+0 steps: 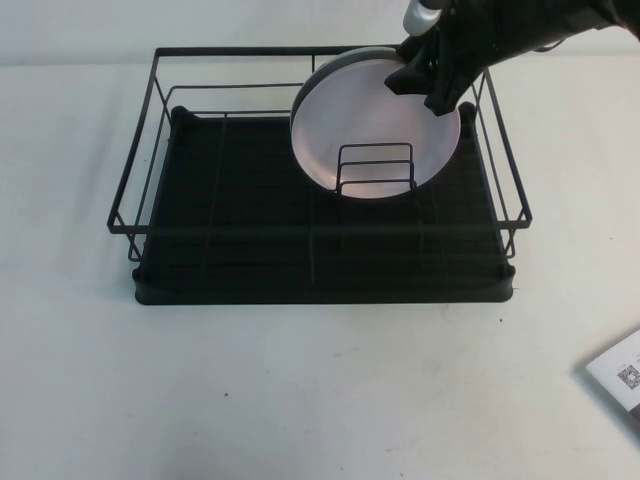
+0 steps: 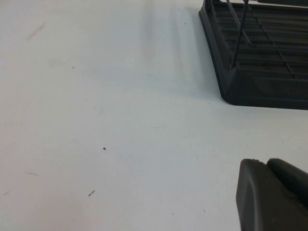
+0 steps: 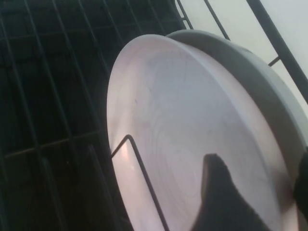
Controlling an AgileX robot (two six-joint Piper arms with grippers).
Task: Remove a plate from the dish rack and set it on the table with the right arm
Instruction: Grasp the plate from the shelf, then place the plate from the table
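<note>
No words can be read on the paper [image 1: 618,378]. The right gripper [image 1: 432,75] is closing on the plate [image 1: 365,130] in the rack [image 1: 320,250]; the left gripper [image 2: 272,195] sits over the table [image 2: 96,120], fingers unclear.

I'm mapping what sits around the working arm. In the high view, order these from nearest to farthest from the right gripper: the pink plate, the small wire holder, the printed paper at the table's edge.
Right gripper: at the rack's back right, on the plate's upper rim.
1. Pink plate: touching the gripper.
2. Small wire holder: in front of the plate.
3. Printed paper: front right table edge.
</note>
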